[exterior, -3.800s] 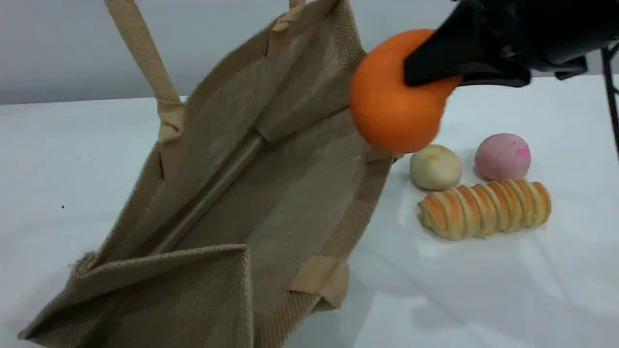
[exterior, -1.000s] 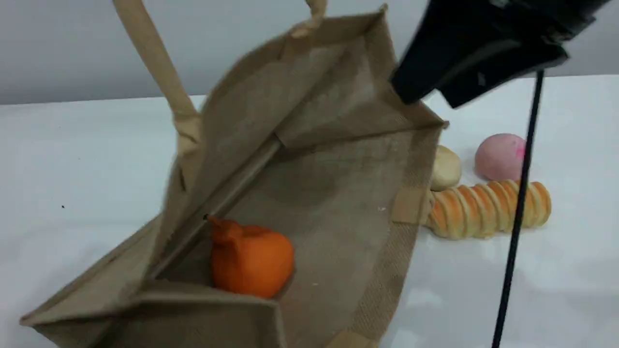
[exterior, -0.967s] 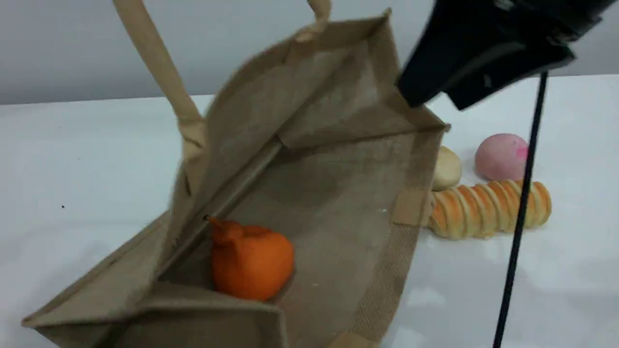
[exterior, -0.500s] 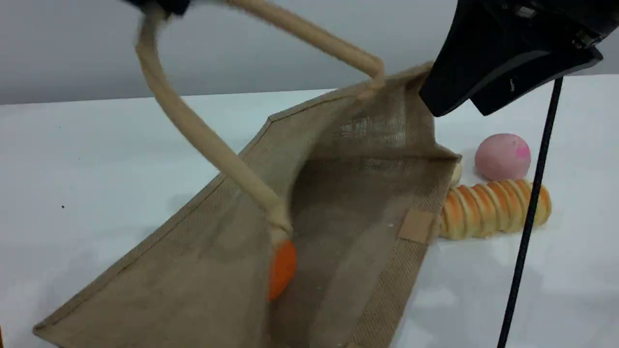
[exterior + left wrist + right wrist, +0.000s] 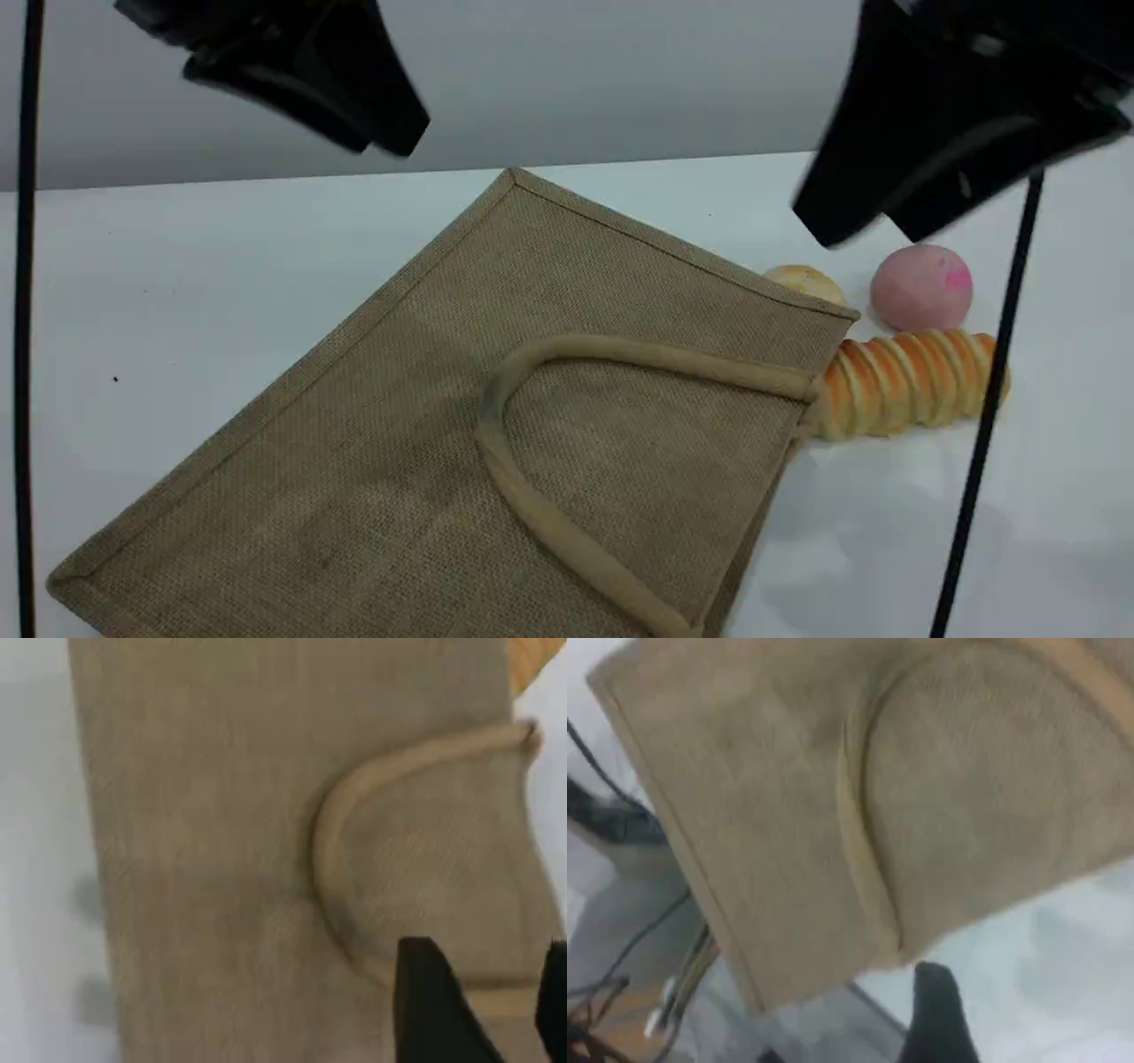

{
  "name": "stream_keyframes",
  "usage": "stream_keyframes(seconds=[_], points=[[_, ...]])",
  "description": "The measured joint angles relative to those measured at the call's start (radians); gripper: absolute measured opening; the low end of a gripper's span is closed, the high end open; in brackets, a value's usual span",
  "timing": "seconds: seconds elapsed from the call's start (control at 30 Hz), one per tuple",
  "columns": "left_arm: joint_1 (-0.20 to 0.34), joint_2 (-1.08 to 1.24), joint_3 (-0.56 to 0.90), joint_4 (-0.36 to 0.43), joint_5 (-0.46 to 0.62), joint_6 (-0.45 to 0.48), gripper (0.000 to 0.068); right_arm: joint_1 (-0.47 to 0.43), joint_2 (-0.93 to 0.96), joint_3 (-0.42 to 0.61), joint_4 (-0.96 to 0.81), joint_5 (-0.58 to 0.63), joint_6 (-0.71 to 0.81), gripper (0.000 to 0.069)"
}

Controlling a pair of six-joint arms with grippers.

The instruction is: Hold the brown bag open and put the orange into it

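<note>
Found the brown bag [image 5: 399,425] lying flat on its side on the white table [image 5: 177,266], with its mouth closed and turned toward the right side of the scene view. Saw 1 beige handle [image 5: 664,359] resting as a loop on the upper face of the bag. Could not see the orange in any of the 3 views, so cannot tell where it was. Noted the left gripper [image 5: 505,992] raised high above the bag; in the left wrist view saw its 2 dark fingertips [image 5: 425,1001] standing apart over the handle, with nothing between them. Noted the right gripper [image 5: 873,226] also raised, above the far right corner of the bag, with its 2 tips spread apart and holding nothing. Saw only 1 fingertip in the right wrist view, over the table just beside the bag's edge. Found 3 pieces of food to the right of the bag: a striped bread roll [image 5: 912,381] with its left end right at the bag's mouth corner, a pink bun [image 5: 921,288] behind it, and a pale bun [image 5: 804,282] half hidden by the bag's rim. Saw a thin black cable [image 5: 992,399] hanging down in front of the roll.
</note>
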Motion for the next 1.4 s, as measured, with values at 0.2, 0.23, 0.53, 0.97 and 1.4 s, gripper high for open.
stream_keyframes(seconds=[0.2,0.23,0.53,0.97,1.4], points=[[0.0,-0.002,0.0,0.02,0.108,-0.007,0.0312,0.0,0.0,0.0,-0.148,0.111,0.116,0.0426],[0.0,-0.002,0.0,0.02,0.124,-0.007,0.0312,0.0,0.0,0.0,-0.18,0.139,0.139,0.0426],[0.001,-0.002,-0.001,0.046,0.307,-0.124,0.0314,0.001,-0.02,0.0,-0.357,0.321,0.285,0.0426],[0.001,-0.167,0.013,0.064,0.459,-0.194,0.0314,0.001,-0.335,0.0,-0.362,0.33,0.364,0.0426],[0.001,-0.582,0.047,0.064,0.453,-0.304,0.0314,0.001,-0.872,0.007,-0.356,0.333,0.374,0.0426]])
